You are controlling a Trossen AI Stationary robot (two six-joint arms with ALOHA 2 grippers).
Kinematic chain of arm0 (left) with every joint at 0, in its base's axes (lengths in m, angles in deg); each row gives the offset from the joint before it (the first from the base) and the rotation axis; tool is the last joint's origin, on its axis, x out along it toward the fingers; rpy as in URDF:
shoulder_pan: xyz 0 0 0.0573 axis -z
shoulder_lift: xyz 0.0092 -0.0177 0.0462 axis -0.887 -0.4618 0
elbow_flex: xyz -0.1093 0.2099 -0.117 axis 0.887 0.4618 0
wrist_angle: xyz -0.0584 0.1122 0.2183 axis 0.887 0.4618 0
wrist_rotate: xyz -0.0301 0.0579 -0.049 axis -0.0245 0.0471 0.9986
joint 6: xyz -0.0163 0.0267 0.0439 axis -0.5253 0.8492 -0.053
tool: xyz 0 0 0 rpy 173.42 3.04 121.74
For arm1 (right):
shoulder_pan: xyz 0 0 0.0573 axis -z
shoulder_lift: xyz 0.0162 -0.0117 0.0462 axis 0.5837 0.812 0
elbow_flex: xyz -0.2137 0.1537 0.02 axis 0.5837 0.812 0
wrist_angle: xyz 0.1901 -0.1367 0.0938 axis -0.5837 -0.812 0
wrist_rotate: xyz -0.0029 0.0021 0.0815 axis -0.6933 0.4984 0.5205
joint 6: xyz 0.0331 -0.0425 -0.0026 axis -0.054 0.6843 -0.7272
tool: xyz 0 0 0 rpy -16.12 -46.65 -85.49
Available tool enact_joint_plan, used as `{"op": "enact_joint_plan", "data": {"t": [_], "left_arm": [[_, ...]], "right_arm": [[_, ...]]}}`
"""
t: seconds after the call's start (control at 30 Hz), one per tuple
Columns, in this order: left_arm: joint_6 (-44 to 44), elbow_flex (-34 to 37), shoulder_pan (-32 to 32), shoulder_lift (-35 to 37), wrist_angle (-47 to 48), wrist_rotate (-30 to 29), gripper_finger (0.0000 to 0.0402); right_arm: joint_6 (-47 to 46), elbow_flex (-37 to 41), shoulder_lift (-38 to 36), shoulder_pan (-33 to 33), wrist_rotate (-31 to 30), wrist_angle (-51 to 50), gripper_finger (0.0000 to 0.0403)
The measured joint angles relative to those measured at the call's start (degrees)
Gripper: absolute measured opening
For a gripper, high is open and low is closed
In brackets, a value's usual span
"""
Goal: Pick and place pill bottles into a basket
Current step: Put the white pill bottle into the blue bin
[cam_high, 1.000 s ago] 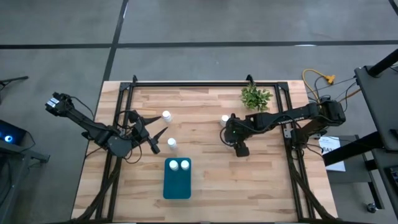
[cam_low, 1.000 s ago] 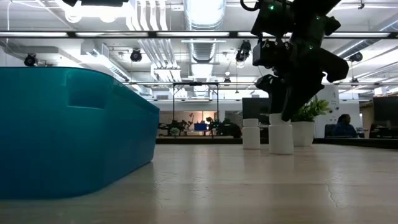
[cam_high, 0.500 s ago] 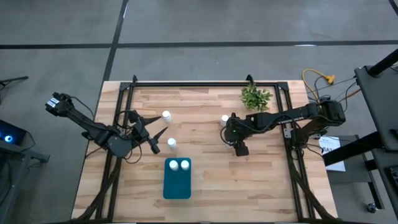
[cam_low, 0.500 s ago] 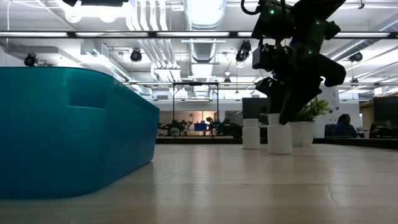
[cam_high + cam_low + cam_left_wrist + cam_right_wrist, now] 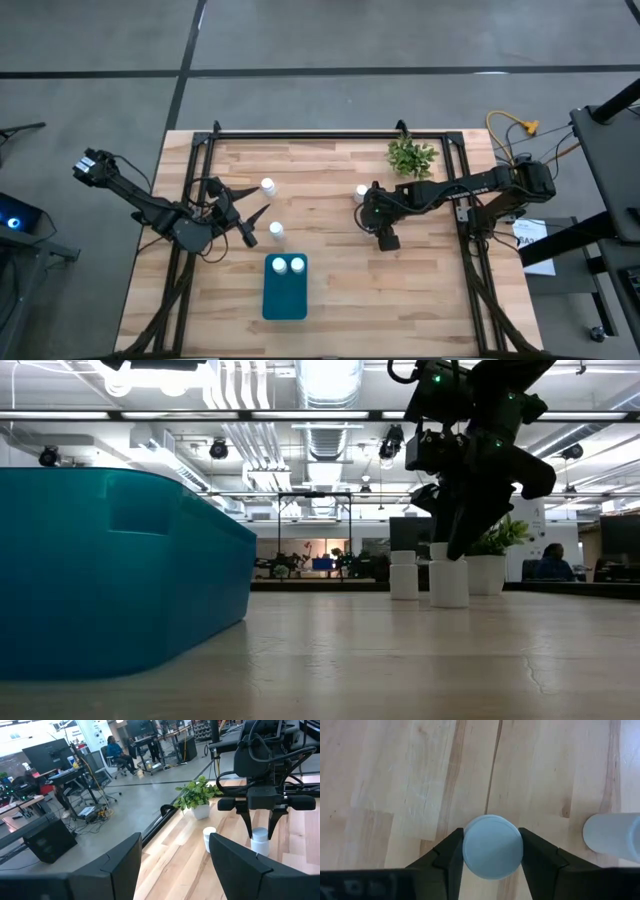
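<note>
Teal basket (image 5: 284,296) near the tabletop's (image 5: 330,290) front edge holds two pill bottles (image 5: 288,265); four stand outside. Right gripper (image 5: 492,856) is clamped around one bottle (image 5: 492,846) mid-tabletop, another (image 5: 612,836) just beside it. Left gripper (image 5: 241,212) waits with fingers apart between the other two bottles (image 5: 268,186).
</note>
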Motion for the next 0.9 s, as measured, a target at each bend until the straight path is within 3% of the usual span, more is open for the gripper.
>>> {"op": "enact_joint_plan", "data": {"t": [0.37,0.9], "left_arm": [[0.0,0.0,0.0,0.0,0.0,0.0,0.0215],[0.0,0.0,0.0,0.0,0.0,0.0,0.0215]], "right_arm": [[-1.0,-0.7,0.0,0.0,-0.5,-0.4,0.0149],[-1.7,-10.7,0.0,-0.7,3.1,-0.5,0.0149]]}}
